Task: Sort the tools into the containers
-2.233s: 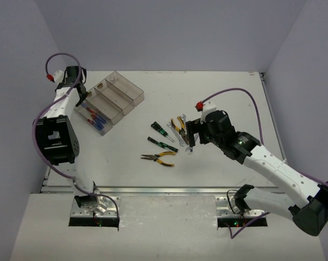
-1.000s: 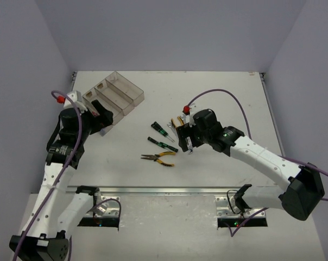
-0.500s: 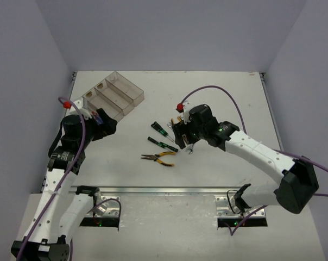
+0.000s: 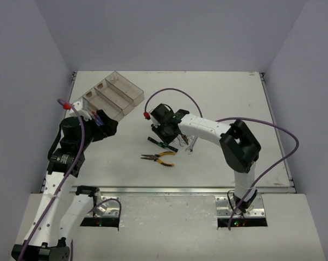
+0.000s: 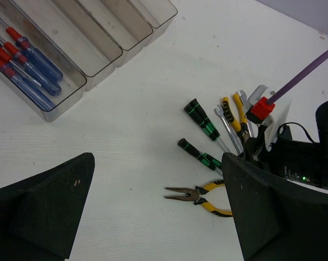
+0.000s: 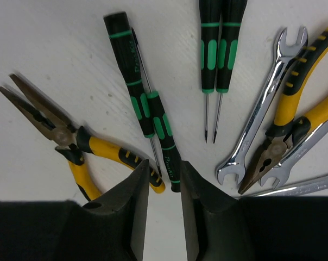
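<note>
Your right jaws hover, narrowly open, above a green-black screwdriver [image 6: 165, 136]. Your left jaws are spread wide.

fixed view high above table [image 4: 218, 92], left wrist looking down from afar, right wrist close, all sharing the screwdrivers [image 6: 130, 65]

The bins [image 4: 112, 95] stand in a row at the table's [image 4: 224, 92] far left, with screwdrivers [image 5: 28, 60] lying in the near-left end bin. Mid-table, pliers [image 6: 71, 144] lie nearest, a screwdriver pair [image 6: 147, 114] side by side just behind them, and a far pair [image 6: 217, 49] beyond. To their right a wrench [image 6: 262, 109] lies beside second pliers [image 6: 294, 109], which seem to rest on further wrenches [image 6: 281, 171]
</note>
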